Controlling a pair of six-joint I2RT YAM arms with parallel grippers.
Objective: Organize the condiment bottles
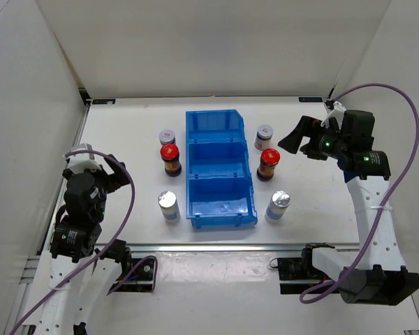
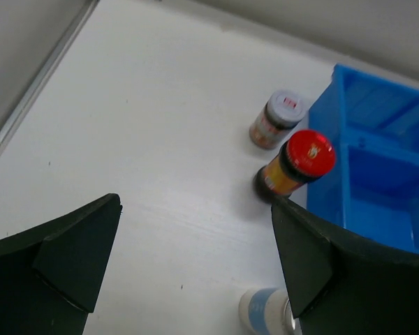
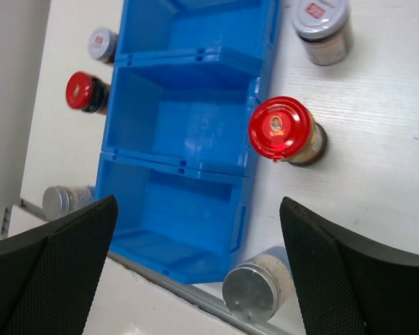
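Note:
Six bottles stand beside a blue three-compartment bin (image 1: 218,187). On its left are a printed-lid bottle (image 1: 167,137), a red-capped jar (image 1: 170,158) and a silver-capped bottle (image 1: 168,206). On its right are a printed-lid bottle (image 1: 265,133), a red-capped jar (image 1: 269,163) and a silver-capped bottle (image 1: 278,205). My left gripper (image 1: 112,169) is open and empty at the left, apart from the bottles. My right gripper (image 1: 299,138) is open and empty above the right side. The right wrist view shows the right red jar (image 3: 282,130) and silver cap (image 3: 253,290).
White walls enclose the table on the left, back and right. A metal rail (image 1: 216,246) runs along the near edge. All the bin's compartments are empty. The left wrist view shows the left red jar (image 2: 299,166) and printed-lid bottle (image 2: 279,118) beside the bin (image 2: 377,181).

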